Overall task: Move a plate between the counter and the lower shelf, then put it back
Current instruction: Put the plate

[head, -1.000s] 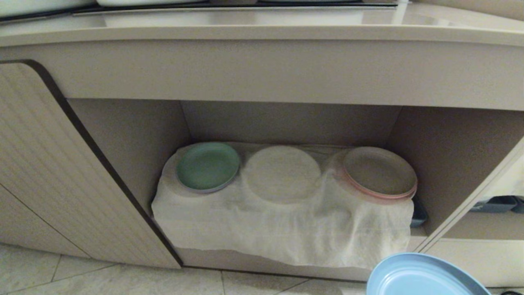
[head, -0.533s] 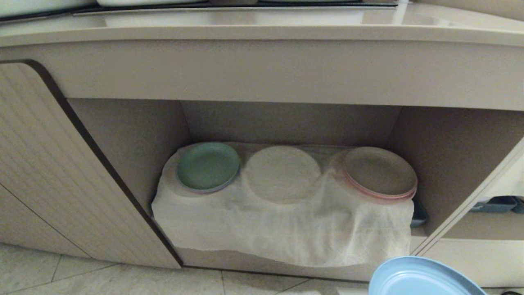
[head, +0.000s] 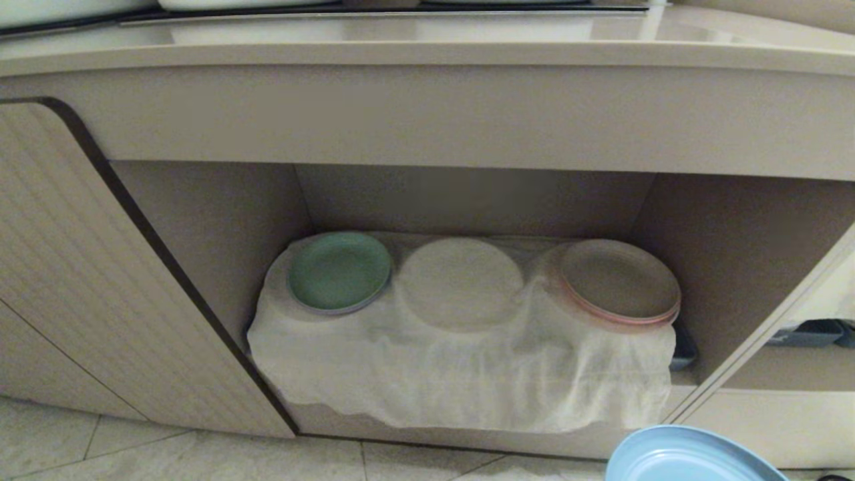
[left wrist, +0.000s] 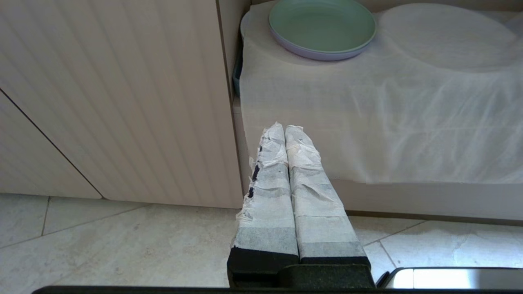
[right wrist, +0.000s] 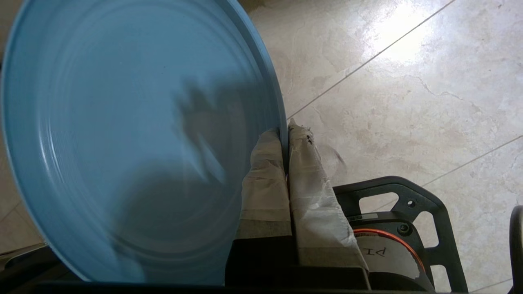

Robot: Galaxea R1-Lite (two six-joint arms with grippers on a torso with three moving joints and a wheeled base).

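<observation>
With its right gripper (right wrist: 286, 130) pinching the plate's (head: 688, 457) rim, the shelf (head: 467, 200) sits up-left of the plate.

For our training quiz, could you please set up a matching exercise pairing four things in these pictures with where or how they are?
Things:
1. round light blue plastic plate
2. round green plate
3. wrinkled white cloth
4. left gripper

States:
A. left end of the beige lower shelf
B. shut, empty, above the floor
C. pinched at its rim by the right gripper
D. draped over the shelf's front edge

Pairs: 1-C, 2-A, 3-D, 4-B
</observation>
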